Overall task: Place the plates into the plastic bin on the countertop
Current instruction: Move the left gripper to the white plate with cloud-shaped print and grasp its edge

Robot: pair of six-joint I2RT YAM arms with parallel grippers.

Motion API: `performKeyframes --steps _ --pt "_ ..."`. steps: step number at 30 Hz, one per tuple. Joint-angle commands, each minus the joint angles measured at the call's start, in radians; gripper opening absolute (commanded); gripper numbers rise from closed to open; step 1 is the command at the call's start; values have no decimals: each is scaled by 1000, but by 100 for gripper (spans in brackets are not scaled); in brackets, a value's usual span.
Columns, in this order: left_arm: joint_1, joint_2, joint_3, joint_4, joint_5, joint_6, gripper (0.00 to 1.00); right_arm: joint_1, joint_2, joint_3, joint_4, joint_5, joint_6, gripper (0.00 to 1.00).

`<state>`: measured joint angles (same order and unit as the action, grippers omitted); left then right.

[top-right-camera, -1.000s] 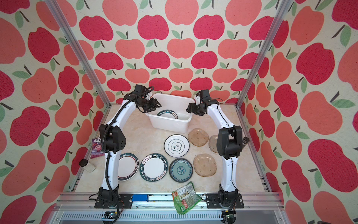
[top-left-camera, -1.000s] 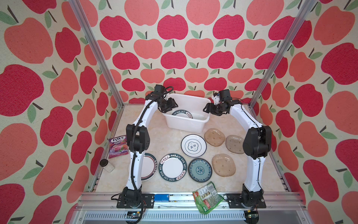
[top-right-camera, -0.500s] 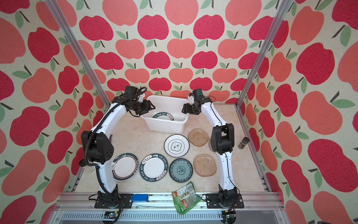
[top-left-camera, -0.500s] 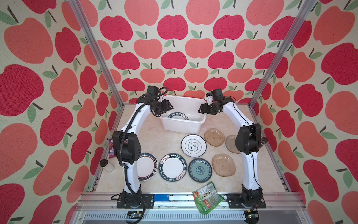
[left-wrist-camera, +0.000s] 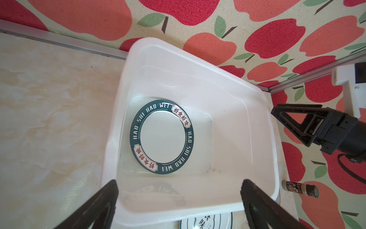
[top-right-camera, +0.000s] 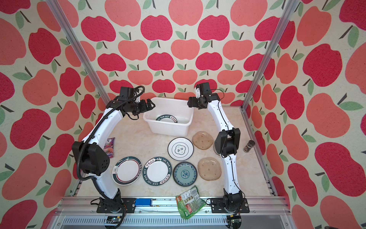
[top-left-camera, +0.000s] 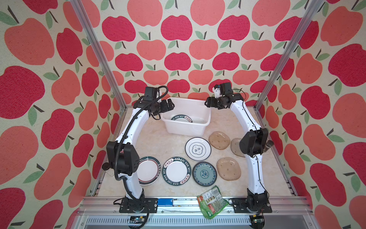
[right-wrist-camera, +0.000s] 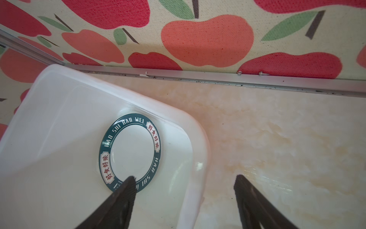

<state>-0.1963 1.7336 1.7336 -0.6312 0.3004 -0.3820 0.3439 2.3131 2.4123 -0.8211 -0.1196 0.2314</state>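
While both jaws stand wide open and empty, I see left gripper (left-wrist-camera: 179,184) and right gripper (right-wrist-camera: 184,178) at opposite ends of the white translucent plastic bin (top-left-camera: 186,128). One teal-rimmed round ceramic plate (top-left-camera: 181,118) lies flat inside, with seven other plates (top-left-camera: 176,171) on the beige marble-look countertop (top-left-camera: 158,142).

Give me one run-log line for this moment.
left gripper: open, empty, above bin | right gripper: open, empty, above bin rim | bin: one plate flat inside | countertop: seven plates remaining

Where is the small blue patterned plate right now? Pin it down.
In both top views the blue patterned plate lies flat on the countertop in the front row, between a lettered white plate and an amber glass plate.
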Motion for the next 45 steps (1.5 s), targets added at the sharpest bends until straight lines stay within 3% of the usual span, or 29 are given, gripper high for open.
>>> performKeyframes --steps 1,3,10,12,15,17,22,29,37,45 --pt "1 -206 -208 143 -129 36 99 -4 -105 -125 34 92 -67 84" --pt "6 -323 -311 169 -140 35 99 -3 -182 -231 141 50 -68 85" --pt "12 -576 -519 -73 -160 50 99 39 -367 -381 230 58 -46 84" --pt "8 -605 -570 -110 -117 34 100 59 -432 -429 239 61 -50 83" --pt "-22 -610 -655 -44 37 -5 95 84 -550 -545 276 11 -25 83" --pt "-65 -581 -716 74 132 -47 93 90 -627 -639 320 -25 7 82" --pt "-168 -402 -776 310 209 -99 85 95 -758 -797 346 -55 44 79" --pt "-184 -147 -818 589 335 -159 64 95 -826 -901 337 -36 54 77" --pt "-189 31 -787 659 400 -154 56 96 -834 -937 357 -33 65 77" --pt "-209 139 -738 653 398 -132 50 93 -837 -957 359 -33 60 77"
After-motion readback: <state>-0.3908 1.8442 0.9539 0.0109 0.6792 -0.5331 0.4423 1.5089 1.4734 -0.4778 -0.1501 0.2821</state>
